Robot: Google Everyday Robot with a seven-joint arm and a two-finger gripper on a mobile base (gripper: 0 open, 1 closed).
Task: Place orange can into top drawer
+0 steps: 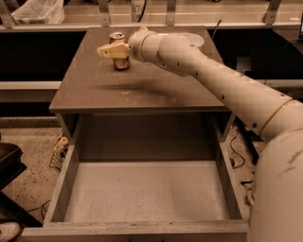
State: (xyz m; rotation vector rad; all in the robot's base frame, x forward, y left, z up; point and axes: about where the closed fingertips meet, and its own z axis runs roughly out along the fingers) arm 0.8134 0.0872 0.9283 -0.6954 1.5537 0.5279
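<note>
The orange can point(121, 64) stands upright on the cabinet top point(142, 90), towards its back left. Its silver top shows above my gripper. My gripper point(107, 50) is at the can's mid height and crosses in front of it, with its pale tip reaching just past the can's left side. The arm comes in from the lower right. The top drawer point(64, 184) is pulled wide open below the cabinet top, and its pale speckled floor holds nothing.
A white bowl point(191, 38) sits at the back right of the cabinet top, partly behind my arm. A rail with posts point(170, 12) runs along the back. Cables point(239, 156) lie on the floor to the right, and a dark object point(9, 165) stands at the left.
</note>
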